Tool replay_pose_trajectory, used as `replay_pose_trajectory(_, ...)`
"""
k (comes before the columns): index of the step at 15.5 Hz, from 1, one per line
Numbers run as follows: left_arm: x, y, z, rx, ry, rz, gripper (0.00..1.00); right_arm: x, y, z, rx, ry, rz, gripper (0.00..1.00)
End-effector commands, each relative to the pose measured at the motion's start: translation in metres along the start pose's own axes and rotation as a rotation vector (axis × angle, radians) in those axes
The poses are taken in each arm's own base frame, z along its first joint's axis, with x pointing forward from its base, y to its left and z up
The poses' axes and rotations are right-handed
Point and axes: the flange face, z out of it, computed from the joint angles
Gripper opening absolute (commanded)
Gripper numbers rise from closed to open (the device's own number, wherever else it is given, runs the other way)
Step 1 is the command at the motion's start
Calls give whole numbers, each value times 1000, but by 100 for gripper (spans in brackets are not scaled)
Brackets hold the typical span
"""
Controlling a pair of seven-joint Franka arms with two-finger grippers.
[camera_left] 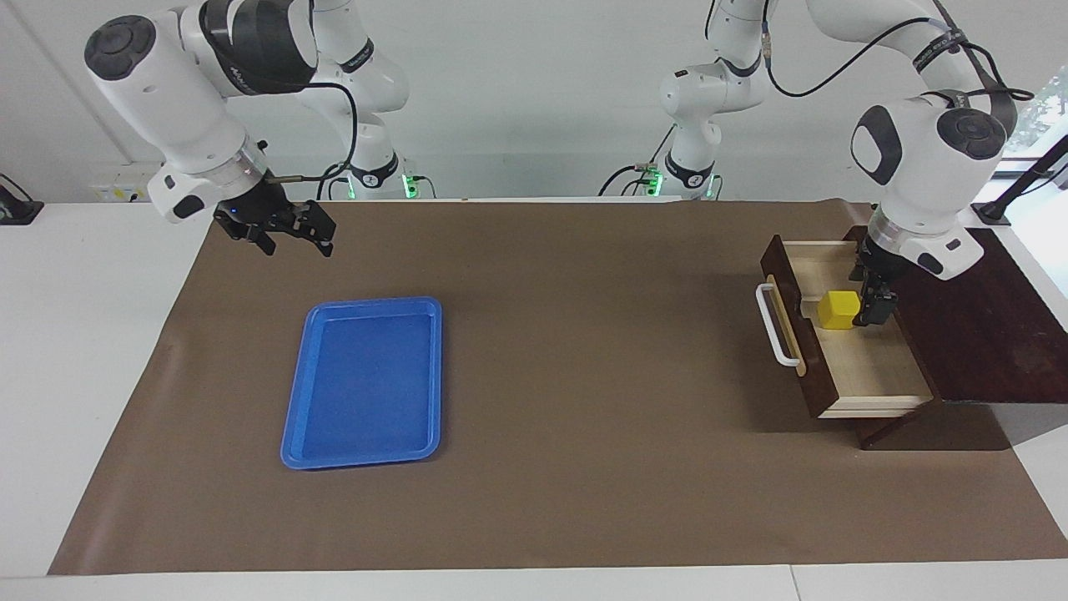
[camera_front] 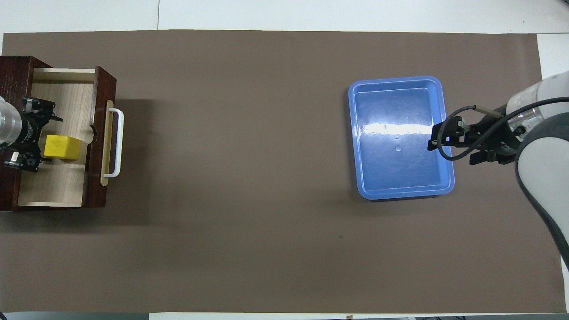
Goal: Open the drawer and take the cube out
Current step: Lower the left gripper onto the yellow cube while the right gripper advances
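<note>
Drawer: dark brown wooden drawer (camera_left: 843,334) with white bar handle (camera_left: 774,325), pulled out of its box, pale interior showing.
Cube: small bright yellow cube (camera_left: 838,309) inside the drawer, at 3 o'clock from the handle in the facing view.
Left gripper (camera_left: 876,307): down in the drawer, against the cube; it is open and does not clasp it.
Right gripper (camera_left: 284,229): moves through the air at 11 o'clock from the flat blue plastic tray (camera_left: 365,382), fingers spread.

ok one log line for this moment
drawer: open | yellow cube: in drawer | left end effector: at cube, not gripping | right end effector: moving, near blue tray
</note>
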Motion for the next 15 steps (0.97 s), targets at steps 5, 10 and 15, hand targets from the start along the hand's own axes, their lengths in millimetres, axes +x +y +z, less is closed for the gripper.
replay_pose_trajectory(5,15,-21,17,-22,-7,-90,100,-23,-55,52,134,-72,321,100)
replay_pose_trajectory(10,7,-21,29,-39,-7,-103,69,-20,-98,91,238,-151,573,100)
replay_pose_trajectory(15,19,0,6,-44,-1,-96,0,-30,-138,126,320,-247,767,100)
